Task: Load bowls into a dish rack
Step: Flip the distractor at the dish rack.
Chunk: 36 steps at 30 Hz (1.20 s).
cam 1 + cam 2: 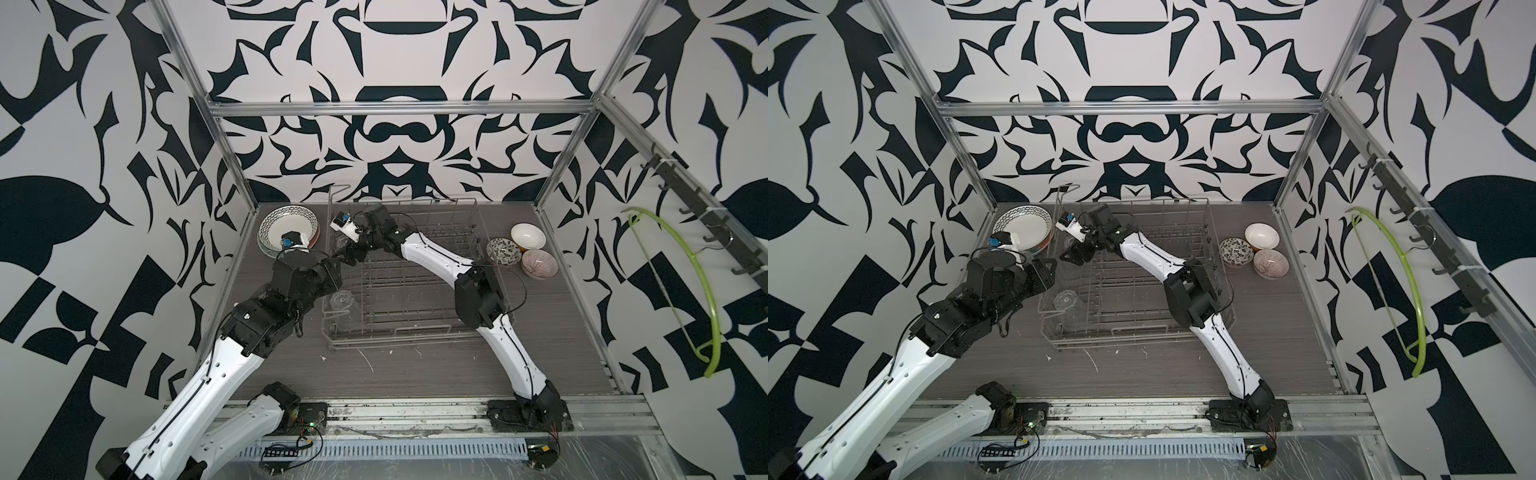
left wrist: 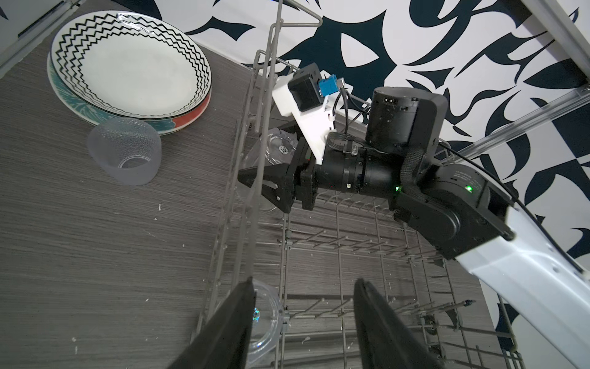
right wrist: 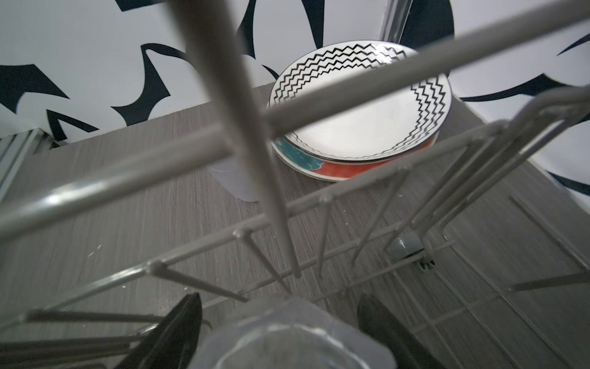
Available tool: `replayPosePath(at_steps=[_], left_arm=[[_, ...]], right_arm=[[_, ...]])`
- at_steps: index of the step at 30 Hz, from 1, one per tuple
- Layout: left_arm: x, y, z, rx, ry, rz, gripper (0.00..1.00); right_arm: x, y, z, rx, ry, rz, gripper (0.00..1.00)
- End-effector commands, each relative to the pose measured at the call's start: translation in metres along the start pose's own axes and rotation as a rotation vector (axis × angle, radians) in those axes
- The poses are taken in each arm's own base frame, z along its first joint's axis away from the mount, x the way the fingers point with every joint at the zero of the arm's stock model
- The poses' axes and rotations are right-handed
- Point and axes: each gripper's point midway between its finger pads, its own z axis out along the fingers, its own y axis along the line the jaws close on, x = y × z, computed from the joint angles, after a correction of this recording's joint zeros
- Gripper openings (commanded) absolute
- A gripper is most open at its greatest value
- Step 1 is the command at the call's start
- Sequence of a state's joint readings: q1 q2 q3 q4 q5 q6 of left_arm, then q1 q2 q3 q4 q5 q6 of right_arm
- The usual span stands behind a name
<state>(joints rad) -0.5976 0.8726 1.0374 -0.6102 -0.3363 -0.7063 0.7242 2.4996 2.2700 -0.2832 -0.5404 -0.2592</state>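
R gripper (image 3: 281, 306), in far-left corner of dish rack (image 3: 351, 88), pinches clear glass (image 3: 293, 345). L gripper (image 2: 305, 282) hovers over rack, jaws spread. 3 bowls (image 1: 503, 251) sit on table (image 1: 415, 374) beside rack.

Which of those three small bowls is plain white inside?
The rearmost bowl, orange outside. The floral bowl and the striped pink bowl beside it are patterned inside.

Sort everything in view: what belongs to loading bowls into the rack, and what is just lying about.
Job: orange bowl, floral bowl, striped pink bowl, dish rack.

Lying about: stacked plates, frosted cup, clear glass in the right pincer, second glass in the rack, green hanger.
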Motion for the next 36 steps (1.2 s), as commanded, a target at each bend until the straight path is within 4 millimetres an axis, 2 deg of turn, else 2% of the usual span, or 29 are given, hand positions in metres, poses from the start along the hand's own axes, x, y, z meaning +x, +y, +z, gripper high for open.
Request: replayPosePath(at_steps=[1,7,12,18,19,20,26,36], left_arm=[[0.003,0.004,0.005,-0.013,-0.001,0.011,0.56],[0.006,0.003,0.010,-0.011,0.010,0.014,0.56],[0.005,0.001,0.009,-0.001,0.005,0.011,0.56],[0.005,0.001,0.007,0.003,0.007,0.008,0.56],[0.005,0.001,0.006,0.004,0.005,0.007,0.56],[0.004,0.001,0.005,0.005,0.004,0.006,0.56],[0.003,0.005,-0.001,-0.003,-0.010,0.005,0.57],[0.004,0.005,0.001,-0.003,-0.005,0.006,0.57]], right_arm=[[-0.022,-0.021,-0.009,0.133,-0.021,-0.080,0.35],[-0.013,-0.027,-0.005,0.155,0.005,-0.087,0.37],[0.004,-0.026,-0.005,0.160,0.042,-0.082,0.45],[0.009,-0.026,-0.007,0.170,0.044,-0.062,0.64],[-0.006,-0.023,-0.017,0.175,0.020,-0.068,0.67],[-0.009,-0.021,-0.020,0.170,0.013,-0.067,0.69],[-0.019,-0.011,-0.037,0.167,-0.007,-0.061,0.79],[-0.027,0.005,-0.049,0.113,-0.020,-0.056,0.84]])
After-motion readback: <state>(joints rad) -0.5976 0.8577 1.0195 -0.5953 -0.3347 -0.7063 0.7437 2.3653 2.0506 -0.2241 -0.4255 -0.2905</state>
